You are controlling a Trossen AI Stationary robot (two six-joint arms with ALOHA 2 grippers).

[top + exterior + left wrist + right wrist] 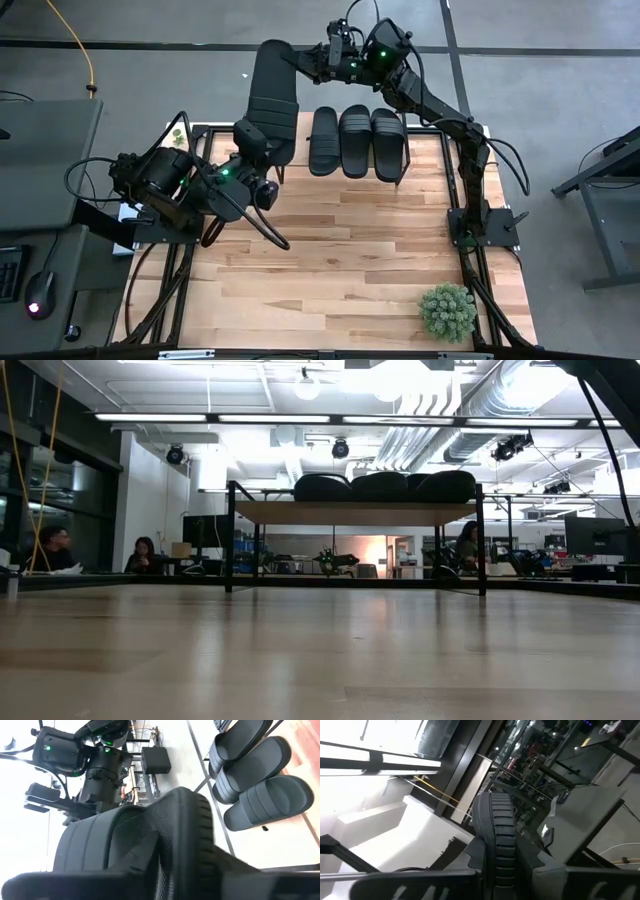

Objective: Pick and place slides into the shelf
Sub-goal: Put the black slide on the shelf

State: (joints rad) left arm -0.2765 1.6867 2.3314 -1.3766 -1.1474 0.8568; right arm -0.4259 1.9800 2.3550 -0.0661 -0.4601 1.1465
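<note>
Three black slides [355, 141] lie side by side on the shelf's wooden top [350, 512], also seen in the low view [380, 487] and the left wrist view [260, 775]. The fourth slide [272, 95] hangs high above the shelf's left end, reaching past the table's far edge, and fills the left wrist view [150, 835]. My left gripper [252, 140] is shut on its near end. My right gripper [318, 55] is shut on its far end. The low view shows neither gripper nor this slide. My left gripper holds the fourth slide by its near end [262, 135], coming from the table's left and near side. The slide is lifted clear, roughly level. The fingers show at the wrist picture's bottom edge, one on each side of the slide's sole, gripping it between them. My right gripper pinches the slide's ribbed sole edge [496, 845] between its two fingers at the far end [300, 55], reaching in from the table's right. The slide is clear of the shelf and stretches away from the fingers toward the left gripper.
The shelf stands at the table's far edge on thin black legs [229, 535]; its top shows bare wood left of the three slides [262, 512]. A small green plant [447, 311] sits at the near right corner. People sit in the room behind [55, 550].
</note>
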